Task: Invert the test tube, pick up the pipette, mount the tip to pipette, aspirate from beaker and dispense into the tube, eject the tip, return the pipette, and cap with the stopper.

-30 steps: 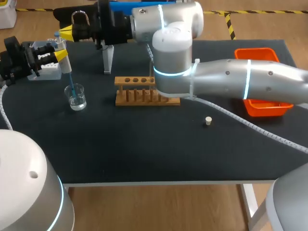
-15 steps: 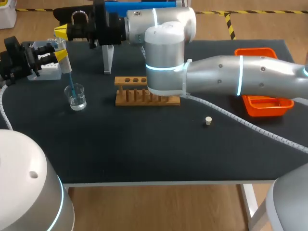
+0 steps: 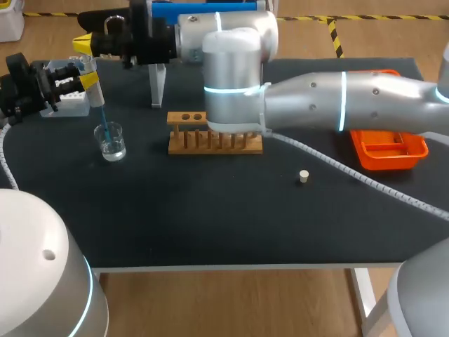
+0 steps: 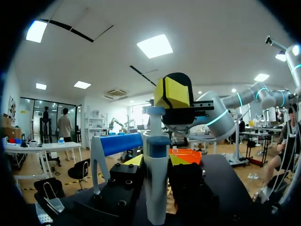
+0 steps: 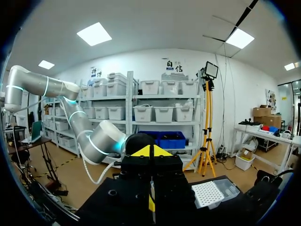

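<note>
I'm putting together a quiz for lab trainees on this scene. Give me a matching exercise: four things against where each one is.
Things:
1. beaker
2. stopper
3. orange tray
4. pipette

Places:
A. held in the left gripper
B. lying alone on the table, on the near side of the wooden rack
C. at the table's right side
D. under the pipette, with its blue tip dipping inside

Pairs: 1-D, 2-B, 3-C, 4-A
</note>
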{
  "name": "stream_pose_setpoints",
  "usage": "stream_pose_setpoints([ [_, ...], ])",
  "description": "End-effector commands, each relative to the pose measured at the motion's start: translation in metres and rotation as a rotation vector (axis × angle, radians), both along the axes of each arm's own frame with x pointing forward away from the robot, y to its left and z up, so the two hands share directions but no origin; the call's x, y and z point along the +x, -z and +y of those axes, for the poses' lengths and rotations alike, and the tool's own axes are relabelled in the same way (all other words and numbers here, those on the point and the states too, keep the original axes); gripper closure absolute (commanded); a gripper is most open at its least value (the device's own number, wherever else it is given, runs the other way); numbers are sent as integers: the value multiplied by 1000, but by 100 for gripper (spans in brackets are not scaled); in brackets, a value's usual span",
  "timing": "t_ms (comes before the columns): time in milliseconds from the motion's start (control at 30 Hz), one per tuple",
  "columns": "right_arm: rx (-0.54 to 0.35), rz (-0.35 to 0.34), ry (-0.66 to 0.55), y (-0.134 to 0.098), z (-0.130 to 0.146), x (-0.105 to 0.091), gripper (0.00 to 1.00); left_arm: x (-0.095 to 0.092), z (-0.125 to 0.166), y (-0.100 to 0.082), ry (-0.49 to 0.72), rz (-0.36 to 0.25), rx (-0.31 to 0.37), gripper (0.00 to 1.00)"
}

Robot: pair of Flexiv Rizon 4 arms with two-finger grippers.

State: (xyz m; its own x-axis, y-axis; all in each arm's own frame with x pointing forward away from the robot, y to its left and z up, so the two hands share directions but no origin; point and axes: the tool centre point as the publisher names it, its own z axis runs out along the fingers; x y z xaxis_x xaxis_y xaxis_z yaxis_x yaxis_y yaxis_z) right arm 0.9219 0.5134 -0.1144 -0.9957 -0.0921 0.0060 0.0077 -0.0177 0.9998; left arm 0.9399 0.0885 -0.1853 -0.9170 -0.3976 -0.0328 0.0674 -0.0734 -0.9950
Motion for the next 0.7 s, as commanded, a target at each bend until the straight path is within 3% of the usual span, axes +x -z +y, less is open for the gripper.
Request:
stream_pose_setpoints([
  [33, -4, 0, 2, 2, 4, 3, 100, 1, 1, 1, 5, -2, -2, 100],
  [700, -31, 1, 29, 8, 7, 8, 100, 1, 1, 1, 5, -2, -2, 100],
])
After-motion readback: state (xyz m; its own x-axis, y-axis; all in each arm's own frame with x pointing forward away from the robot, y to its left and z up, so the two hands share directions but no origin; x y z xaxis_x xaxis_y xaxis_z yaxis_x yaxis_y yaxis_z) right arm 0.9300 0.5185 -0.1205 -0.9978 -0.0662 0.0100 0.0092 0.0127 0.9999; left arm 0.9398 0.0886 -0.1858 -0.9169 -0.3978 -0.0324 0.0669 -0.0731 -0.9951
